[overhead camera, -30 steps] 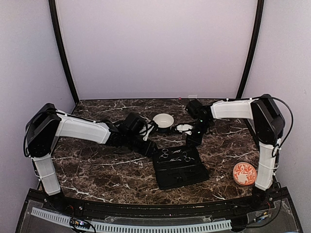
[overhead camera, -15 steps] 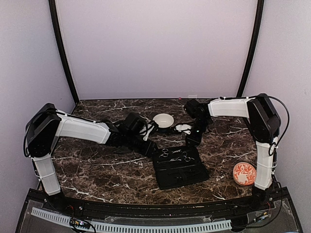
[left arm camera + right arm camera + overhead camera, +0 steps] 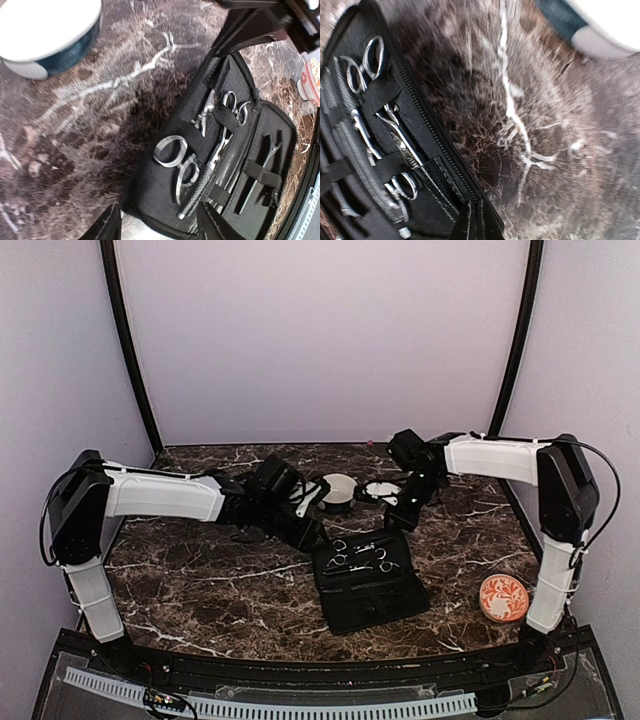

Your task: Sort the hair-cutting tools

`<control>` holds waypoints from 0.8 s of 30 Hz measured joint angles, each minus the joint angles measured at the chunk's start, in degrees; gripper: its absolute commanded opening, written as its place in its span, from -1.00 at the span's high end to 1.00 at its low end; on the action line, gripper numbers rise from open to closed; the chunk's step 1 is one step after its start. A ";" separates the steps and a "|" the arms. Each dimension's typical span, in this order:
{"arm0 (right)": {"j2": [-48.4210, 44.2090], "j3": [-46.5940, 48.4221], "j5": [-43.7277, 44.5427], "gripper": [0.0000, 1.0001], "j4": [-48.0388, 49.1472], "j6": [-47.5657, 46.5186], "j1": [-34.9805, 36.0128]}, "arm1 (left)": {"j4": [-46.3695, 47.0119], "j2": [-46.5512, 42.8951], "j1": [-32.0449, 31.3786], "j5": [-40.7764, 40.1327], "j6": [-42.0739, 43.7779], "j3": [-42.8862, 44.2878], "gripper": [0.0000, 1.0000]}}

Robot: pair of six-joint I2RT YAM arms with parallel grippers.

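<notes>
The black fabric case (image 3: pixel 372 590) lies open mid-table. Silver scissors (image 3: pixel 340 552) and a second pair (image 3: pixel 382 558) sit strapped in its far half. In the left wrist view the ring-handled scissors (image 3: pixel 172 152), the other pair (image 3: pixel 232 105) and a thin black stick-like tool (image 3: pixel 260 175) show under elastic bands. My left gripper (image 3: pixel 160 227) is open, its fingers astride the case's far-left corner. My right gripper (image 3: pixel 476 222) is shut on the case's zippered rim at the far right corner (image 3: pixel 398 522). Scissors (image 3: pixel 370 62) also show in the right wrist view.
A white round bowl (image 3: pixel 337 488) stands behind the case. An orange patterned dish (image 3: pixel 503 597) sits at the right front. The bowl also shows in the left wrist view (image 3: pixel 45 30) and the right wrist view (image 3: pixel 610 20).
The right gripper has moved back and up with the case's far rim, tilting the case's far half. The scissors show more plainly. The left gripper has shifted slightly back.
</notes>
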 measured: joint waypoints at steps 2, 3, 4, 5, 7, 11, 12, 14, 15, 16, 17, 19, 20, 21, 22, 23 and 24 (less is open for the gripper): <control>-2.49 -0.22 -0.66 1.00 0.11 0.24 0.39 | -1.05 -0.83 0.59 -0.44 0.90 0.76 -0.08; -3.45 -0.37 -0.85 1.00 0.15 0.28 0.44 | -1.40 -1.27 1.03 -0.68 1.31 0.94 -0.09; -4.48 -0.68 -1.03 1.00 0.39 0.37 0.83 | -1.75 -1.79 1.57 -0.87 1.73 1.01 -0.09; -5.49 -1.14 -1.16 1.00 0.72 0.42 1.11 | -2.10 -2.19 2.05 -1.11 2.12 1.03 -0.11; -7.17 -2.32 -1.25 1.00 1.38 0.42 1.57 | -3.13 -3.02 2.89 -1.95 2.75 1.05 -0.15; -8.55 -4.11 -1.25 1.00 2.60 0.46 1.81 | -4.28 -4.35 4.35 0.02 4.52 1.05 -0.22; -8.57 -4.37 -1.22 1.00 2.89 0.46 1.79 | -4.28 -4.46 4.42 1.62 5.18 1.05 -0.22; -8.57 -4.74 -1.22 1.00 3.37 0.44 1.81 | -4.39 -4.42 4.33 5.11 6.05 1.05 -0.20; -8.59 -4.81 -1.22 1.00 3.56 0.46 1.81 | -4.48 -4.37 4.33 6.58 6.38 1.05 -0.19; -8.59 -4.83 -1.22 1.00 3.69 0.46 1.81 | -4.48 -4.33 4.33 8.13 6.71 1.05 -0.18; -8.61 -4.87 -1.25 1.00 3.78 0.46 1.81 | -4.48 -4.22 4.28 9.57 7.08 1.05 -0.17; -8.72 -5.05 -1.25 1.00 3.93 0.44 1.81 | -4.87 -3.48 4.22 11.89 8.20 1.51 -0.17; -8.81 -5.14 -1.25 1.00 3.98 0.46 1.81 | -5.66 -2.69 4.17 12.72 8.96 2.27 -0.17; -8.85 -5.18 -1.25 1.00 4.00 0.46 1.81 | -6.40 -1.57 4.15 13.40 10.03 3.32 -0.17; -8.92 -5.29 -1.25 1.00 4.11 0.46 1.81 | -7.26 -0.46 4.15 13.62 11.04 4.35 -0.15; -8.92 -5.38 -1.22 1.00 4.13 0.46 1.84 | -8.22 0.83 4.17 13.84 12.13 5.57 -0.11; -8.92 -5.46 -1.22 1.00 4.22 0.46 1.86 | -8.76 1.77 4.17 13.92 12.83 6.38 -0.07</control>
